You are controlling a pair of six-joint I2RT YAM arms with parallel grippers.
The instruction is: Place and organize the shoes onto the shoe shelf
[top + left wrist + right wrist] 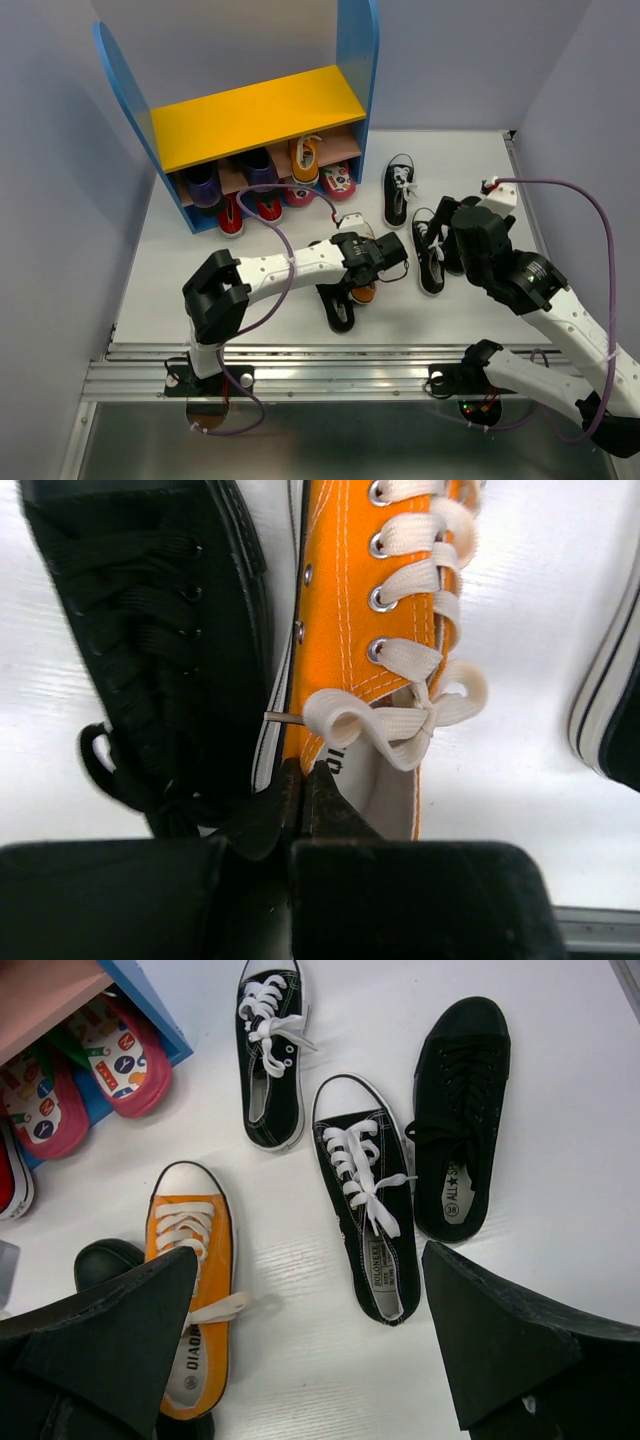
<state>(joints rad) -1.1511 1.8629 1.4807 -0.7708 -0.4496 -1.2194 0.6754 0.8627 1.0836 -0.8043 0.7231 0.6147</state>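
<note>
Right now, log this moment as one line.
left claw: shut on orange sneaker | right claw: open, empty, above white-laced black sneaker | shoe shelf: other orange sneaker on pink board

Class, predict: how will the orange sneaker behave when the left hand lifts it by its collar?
The orange sneaker is probably light, so the thin pinch of the left hand may hold. Gripped near the heel, it will likely tip toe-down. Its soft canvas may fold, and the loose lace bow would dangle.
</note>
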